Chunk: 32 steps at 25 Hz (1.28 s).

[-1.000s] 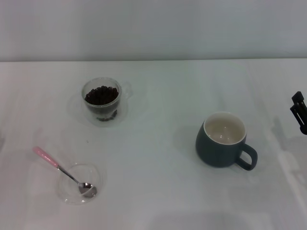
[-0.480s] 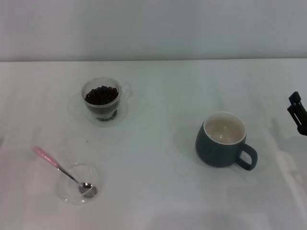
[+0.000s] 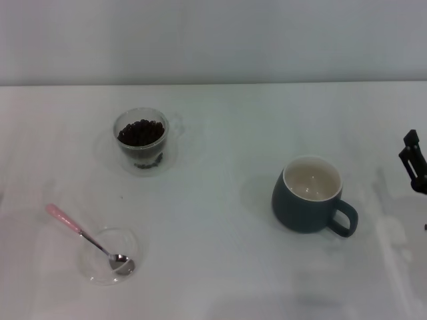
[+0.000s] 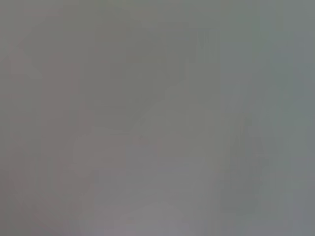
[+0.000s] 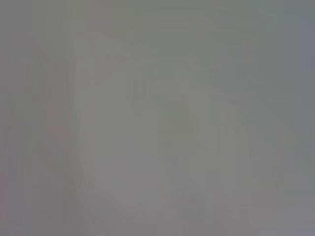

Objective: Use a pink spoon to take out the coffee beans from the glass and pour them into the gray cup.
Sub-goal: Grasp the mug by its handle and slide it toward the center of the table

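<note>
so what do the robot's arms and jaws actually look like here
Very little of them shows. In the head view only a small piece of the right gripper pokes in at the right edge of the table: black, angular, hard-edged parts, with no cables or markings visible. The left arm is out of sight, and both wrist views show only blank grey, with no fingers.

A white table (image 3: 213, 267) is filling most of the head view, its far edge running level across the upper part. Behind it a pale gray wall (image 3: 213, 40) is standing plain. 1 shallow clear dish (image 3: 93, 267) is sitting on the table near the front left corner, well apart from everything toward the right.
</note>
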{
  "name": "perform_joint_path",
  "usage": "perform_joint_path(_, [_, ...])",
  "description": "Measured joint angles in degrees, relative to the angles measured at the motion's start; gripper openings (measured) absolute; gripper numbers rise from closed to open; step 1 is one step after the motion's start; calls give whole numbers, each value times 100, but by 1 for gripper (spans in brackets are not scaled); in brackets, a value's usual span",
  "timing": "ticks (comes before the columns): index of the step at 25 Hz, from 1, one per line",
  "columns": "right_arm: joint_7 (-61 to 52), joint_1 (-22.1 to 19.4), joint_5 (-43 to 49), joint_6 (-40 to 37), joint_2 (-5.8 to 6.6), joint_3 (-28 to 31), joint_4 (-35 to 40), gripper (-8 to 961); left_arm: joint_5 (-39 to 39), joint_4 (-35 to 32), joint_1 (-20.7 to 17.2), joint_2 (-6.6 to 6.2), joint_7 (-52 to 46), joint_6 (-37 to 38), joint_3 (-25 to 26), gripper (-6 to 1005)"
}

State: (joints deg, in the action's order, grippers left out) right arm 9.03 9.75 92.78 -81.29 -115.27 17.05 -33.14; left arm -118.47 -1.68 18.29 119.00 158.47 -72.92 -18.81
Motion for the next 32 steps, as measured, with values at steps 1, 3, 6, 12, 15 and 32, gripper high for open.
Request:
perform_joint_path(1, [193, -6, -143, -91, 0, -134, -121, 875, 0, 0, 0, 0, 0, 0, 0, 872])
perform_joint_path(3, [538, -7, -433, -294, 3, -438, -362, 875, 0, 14, 9, 0, 0, -2, 0, 872])
perform_joint_path(6, [1058, -8, -867, -641, 5, -866, -746, 875, 0, 23, 22, 0, 0, -2, 0, 871])
perform_joint_path(12, [2074, -28, -1494, -1355, 12, -1498, -1701, 874, 0, 28, 31, 0, 0, 9, 0, 871])
perform_joint_path(15, [2624, -61, -1907, -1409, 18, -1568, -2234, 875, 0, 28, 35, 0, 0, 14, 0, 871])
perform_joint_path(32, [4596, -22, -3086, -573, 12, -1957, -3708, 868, -95, -17, 114, -10, 0, 55, 18, 871])
